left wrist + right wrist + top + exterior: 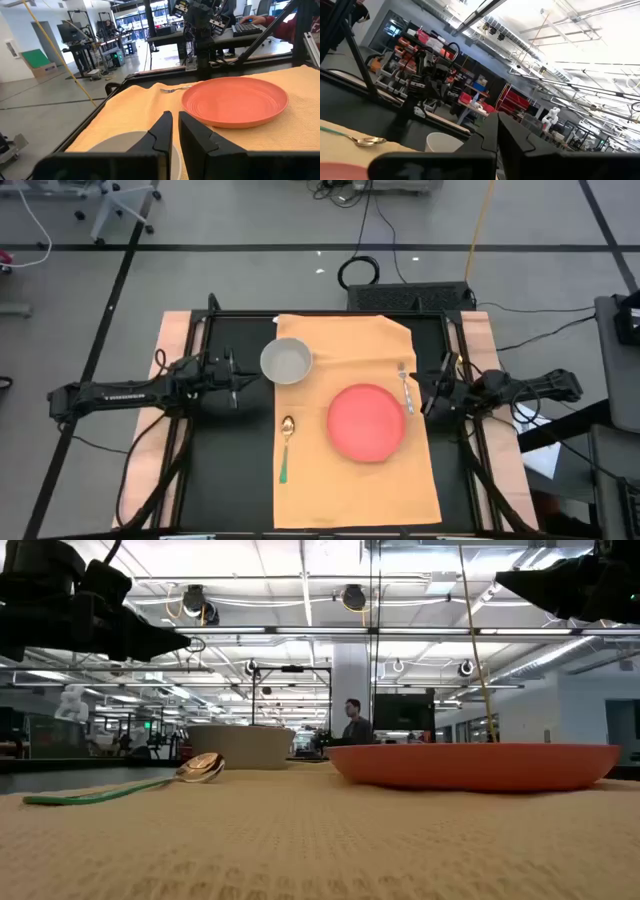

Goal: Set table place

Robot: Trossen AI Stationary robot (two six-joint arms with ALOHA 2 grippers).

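The orange-tan cloth mat (350,480) lies flat on the black tabletop. On it rest a round red plate (367,422), a white bowl (286,361) at its far left corner, a gold spoon with a green handle (286,445) left of the plate, and a silver fork (406,388) right of the plate. My left gripper (240,380) hangs shut above the table, just left of the bowl (125,145). My right gripper (425,395) is shut and raised at the mat's right edge, beside the fork. In the low view both grippers stand well above the mat (300,840).
A black frame (330,315) borders the tabletop, with pale wooden strips (175,340) at the left and right. Bare black table (230,470) lies left of the mat. Cables and a black box (410,295) sit beyond the far edge. A person (355,722) is far off in the room.
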